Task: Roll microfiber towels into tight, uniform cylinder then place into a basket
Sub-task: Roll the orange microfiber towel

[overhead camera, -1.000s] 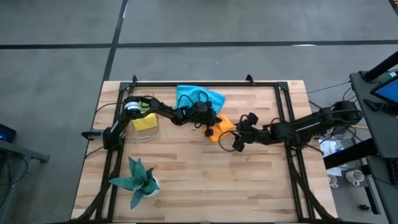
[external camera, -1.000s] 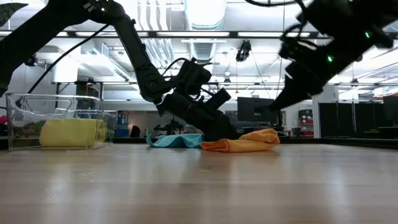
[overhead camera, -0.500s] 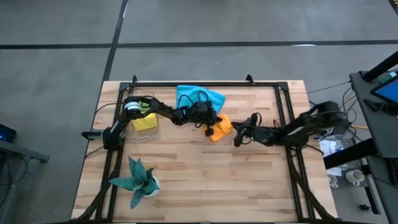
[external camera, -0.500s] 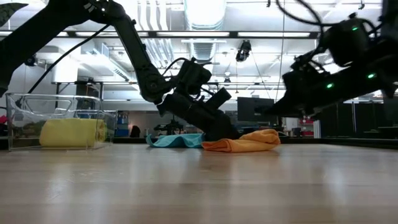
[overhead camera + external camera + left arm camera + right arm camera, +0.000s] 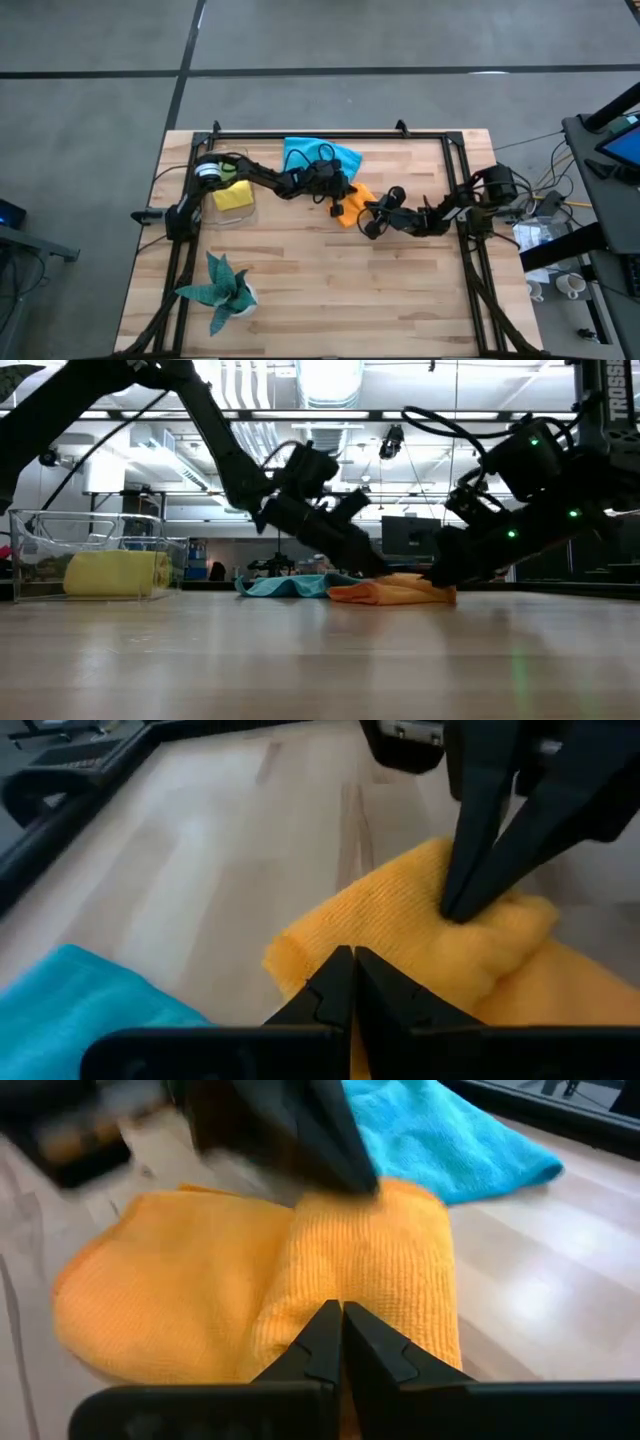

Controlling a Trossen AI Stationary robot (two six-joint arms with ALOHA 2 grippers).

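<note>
Orange towel point(image 5: 357, 203) on tabletop point(image 5: 330, 300), bunched, partly folded; landmark for rest. Left end effector point(image 5: 345, 970) clenched, tips pressed on orange towel's edge nearest blue towel. Right end effector point(image 5: 335, 1328) clenched, tips on orange towel's opposite side, pinching fold of it. Blue towel point(image 5: 318, 157) spread flat, touching orange towel on far side. Basket point(image 5: 90, 555) well apart from orange towel, toward left arm's base, holds yellow towel point(image 5: 118, 573). Plant point(image 5: 222, 288) well apart, near front edge.
</note>
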